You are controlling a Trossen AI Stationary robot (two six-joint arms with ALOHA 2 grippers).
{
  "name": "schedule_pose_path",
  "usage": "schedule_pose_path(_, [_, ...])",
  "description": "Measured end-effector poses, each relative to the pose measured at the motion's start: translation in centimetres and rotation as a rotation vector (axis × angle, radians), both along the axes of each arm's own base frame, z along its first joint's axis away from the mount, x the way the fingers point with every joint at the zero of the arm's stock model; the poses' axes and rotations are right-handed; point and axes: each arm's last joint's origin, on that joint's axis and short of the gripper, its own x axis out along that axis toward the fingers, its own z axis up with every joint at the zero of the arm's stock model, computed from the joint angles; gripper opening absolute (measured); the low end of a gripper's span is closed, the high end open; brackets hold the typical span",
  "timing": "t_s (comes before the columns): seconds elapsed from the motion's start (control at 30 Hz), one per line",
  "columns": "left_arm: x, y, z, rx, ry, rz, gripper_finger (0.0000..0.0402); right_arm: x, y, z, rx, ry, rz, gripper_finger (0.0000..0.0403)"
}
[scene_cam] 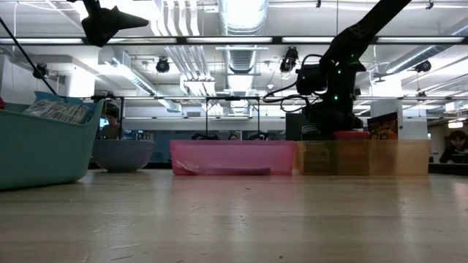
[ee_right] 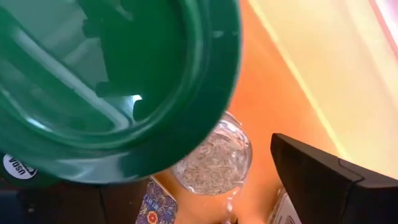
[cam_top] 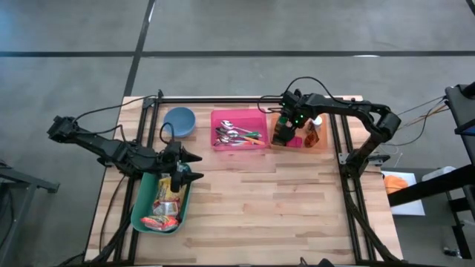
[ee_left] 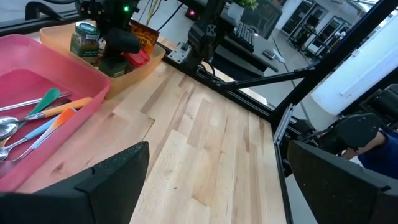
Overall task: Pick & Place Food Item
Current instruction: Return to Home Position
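Right gripper [cam_top: 283, 138] hung low in the orange bin [cam_top: 322, 141], right beside the green-lidded spice bottle [ee_right: 112, 81] standing inside; whether it pinched anything, I could not tell. Left gripper [cam_top: 194, 167] hovered spread wide and empty over the teal bin's [cam_top: 138, 211] end.

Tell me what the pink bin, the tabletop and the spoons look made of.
Pink bin: probably translucent plastic; light passes through its wall.
Tabletop: pale wood in jointed strips, grain visible, matte finish.
Spoons: shiny metal bowls; the coloured handles are likely plastic.
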Motion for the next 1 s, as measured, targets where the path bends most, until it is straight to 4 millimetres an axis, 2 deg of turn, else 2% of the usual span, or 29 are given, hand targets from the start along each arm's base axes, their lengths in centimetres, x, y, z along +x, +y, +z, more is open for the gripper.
schedule_pose_path(0.3, [0.0,0.0,-0.1,0.001,0.007,0.000,0.0386,-0.2,0.2,0.5,0.001,0.008,0.013,0.0334])
schedule_pose_path(0.67, [-0.1,0.0,-0.3,0.011,0.031,0.000,0.0386,-1.2,1.0,4.5,-0.052,-0.063,0.005,0.0335])
schedule_pose_path(1.0, [-0.2,0.1,-0.5,0.026,0.054,-0.002,0.0386,-3.0,2.3,6.9,-0.065,-0.077,0.011,0.0335])
